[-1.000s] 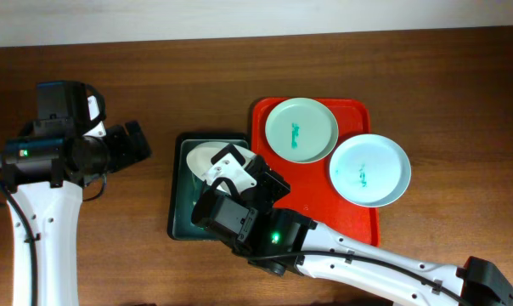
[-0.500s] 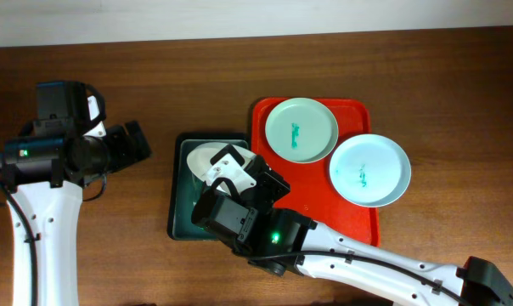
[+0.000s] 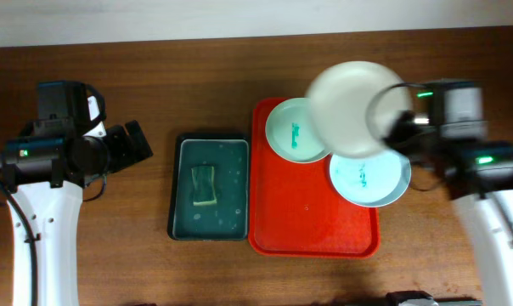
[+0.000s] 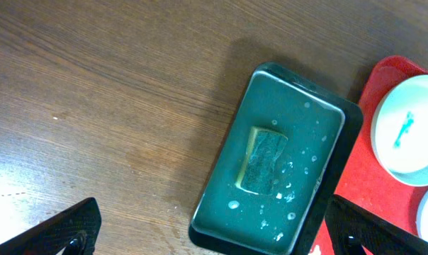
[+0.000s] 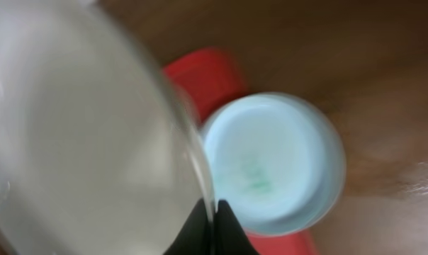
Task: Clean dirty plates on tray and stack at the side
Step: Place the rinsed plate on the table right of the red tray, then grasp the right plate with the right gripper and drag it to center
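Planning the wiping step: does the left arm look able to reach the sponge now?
Probably yes: the left hand is open and empty, and the sponge lies uncovered in the dark tray, nothing between them.

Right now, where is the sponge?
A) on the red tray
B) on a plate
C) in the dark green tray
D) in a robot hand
C: the sponge lies flat inside the dark green tray, beside the red tray.

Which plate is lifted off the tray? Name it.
The cream-white plate pinched by the right gripper, no smear showing. The mint plate and the pale blue plate lie on the red tray, each smeared teal.
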Tool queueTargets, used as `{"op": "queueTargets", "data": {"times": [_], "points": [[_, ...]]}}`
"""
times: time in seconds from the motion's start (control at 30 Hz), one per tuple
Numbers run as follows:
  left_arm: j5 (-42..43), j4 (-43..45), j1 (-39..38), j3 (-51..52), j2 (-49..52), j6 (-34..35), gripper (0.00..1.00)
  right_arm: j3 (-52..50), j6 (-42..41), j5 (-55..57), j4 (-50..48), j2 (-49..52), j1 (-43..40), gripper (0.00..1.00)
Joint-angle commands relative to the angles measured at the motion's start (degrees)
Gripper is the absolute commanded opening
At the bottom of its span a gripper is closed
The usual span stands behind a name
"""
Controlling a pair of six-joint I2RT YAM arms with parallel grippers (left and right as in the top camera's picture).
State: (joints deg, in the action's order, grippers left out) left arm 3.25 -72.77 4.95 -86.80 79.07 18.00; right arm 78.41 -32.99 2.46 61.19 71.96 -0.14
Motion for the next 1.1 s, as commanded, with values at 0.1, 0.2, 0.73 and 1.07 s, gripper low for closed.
{"op": "queueTargets", "data": {"times": [0.1, 0.2, 0.73, 1.07], "points": [[0.4, 0.1, 0.2, -0.5, -0.3, -0.1, 0.99, -1.0, 6.0, -3.3, 1.3, 14.1, -35.9, 0.04], [0.4, 0.1, 0.2, -0.5, -0.3, -0.1, 0.99, -1.0, 6.0, -9.7, -0.3, 23.6, -44.5, 0.04], [0.4, 0.1, 0.2, -0.5, -0.3, -0.1, 0.99, -2.3, 26.9, -13.4, 7.1, 18.5, -30.3, 0.56], [0.4, 0.1, 0.2, -0.5, -0.3, -0.1, 0.99, -10.3, 28.5, -4.7, -9.8, 28.2, -17.1, 0.52]]}}
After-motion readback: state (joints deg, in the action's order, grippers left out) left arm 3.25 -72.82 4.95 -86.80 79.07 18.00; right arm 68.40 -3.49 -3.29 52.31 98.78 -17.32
